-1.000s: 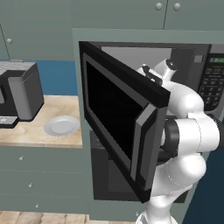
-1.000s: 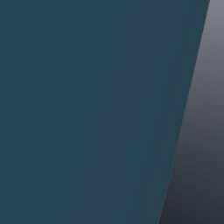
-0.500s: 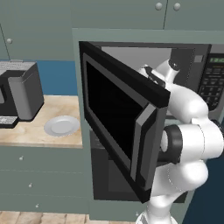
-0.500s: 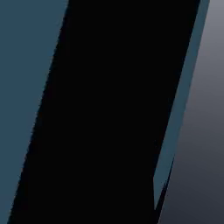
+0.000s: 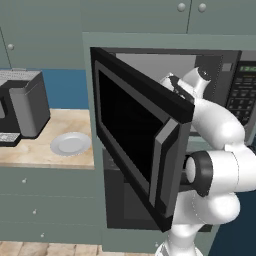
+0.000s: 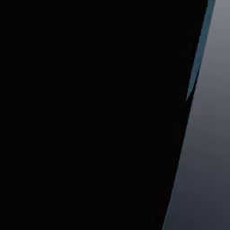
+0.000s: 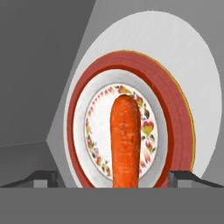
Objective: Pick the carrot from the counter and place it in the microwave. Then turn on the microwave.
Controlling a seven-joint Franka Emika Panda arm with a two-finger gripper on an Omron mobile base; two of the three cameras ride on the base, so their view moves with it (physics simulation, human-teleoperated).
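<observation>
The carrot lies on a red-rimmed flowered plate that rests on the white turntable inside the microwave. My gripper hovers over the carrot's near end, open, its fingertips standing wide on either side without touching it. In the left base view the arm reaches into the cavity behind the swung-out door, and the hand shows just above the door's top edge. The counter lies to the left.
The open microwave door juts out toward the base, close beside my forearm. The keypad sits at the microwave's right. A round grey plate and a dark appliance stand on the counter. A black surface fills most of the right base view.
The hand has shifted slightly right inside the cavity and the elbow has dropped a little. The black surface has spread leftward over the blue in the right base view.
</observation>
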